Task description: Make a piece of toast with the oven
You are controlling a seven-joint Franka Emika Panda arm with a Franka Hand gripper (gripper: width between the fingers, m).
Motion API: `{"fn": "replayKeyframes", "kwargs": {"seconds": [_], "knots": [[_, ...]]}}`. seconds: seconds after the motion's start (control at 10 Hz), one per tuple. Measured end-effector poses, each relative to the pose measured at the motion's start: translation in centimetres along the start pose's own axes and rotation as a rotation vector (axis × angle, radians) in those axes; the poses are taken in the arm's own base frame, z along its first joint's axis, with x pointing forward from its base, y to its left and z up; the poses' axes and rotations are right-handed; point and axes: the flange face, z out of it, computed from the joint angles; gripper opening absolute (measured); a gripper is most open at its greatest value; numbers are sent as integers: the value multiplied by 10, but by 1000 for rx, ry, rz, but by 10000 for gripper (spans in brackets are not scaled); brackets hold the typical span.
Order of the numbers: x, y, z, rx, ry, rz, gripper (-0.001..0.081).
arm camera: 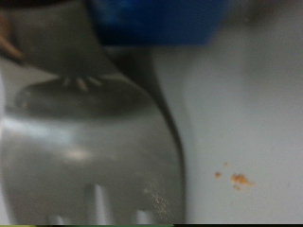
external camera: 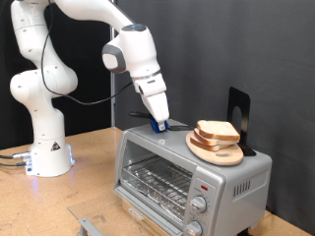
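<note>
A: Oven sits on the wooden counter toward the exterior view's bottom right, silver-grey, glass door folded down, wire rack visible inside, 2 round knobs stacked at its front right with a red mark above them.

B: Bread?

A: Stack of toast slices lies on a round wooden plate, and the plate rests on the oven's roof, right-hand side in this view. Pale slices, light-brown crust. A black stand rises just behind the plate.

B: Arm position?

A: White arm reaches down from the exterior view's upper left. Pincer is low over the oven roof, left of the plate, tips at a small blue object lying on the roof. The fingers are parted wide; cannot tell whether they have hold of the blue thing.

B: Wrist view?

A: Blurred, very close. Blue object fills the upper middle edge. Grey metal roof beneath, with a few small orange specks. A slotted grey metal part takes up much of the frame; cannot identify it. Toast is not in this view.
</note>
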Motion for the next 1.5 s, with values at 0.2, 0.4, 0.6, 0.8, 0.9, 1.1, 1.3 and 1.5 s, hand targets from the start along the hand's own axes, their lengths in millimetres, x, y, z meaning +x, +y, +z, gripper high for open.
{"fn": "replayKeyframes", "kwargs": {"seconds": [0.2,0.4,0.6,0.8,0.9,1.1,1.3,1.5], "knots": [[1,-2,0,0,1,10,480],[1,-4,0,-3,1,20,480],[2,-4,0,-3,1,21,480],[2,-4,0,-5,2,24,480],[2,-5,0,-8,2,27,481],[2,-4,0,-12,1,31,482],[2,-4,1,-12,-1,33,706],[2,-3,1,-13,-1,34,787]]}}
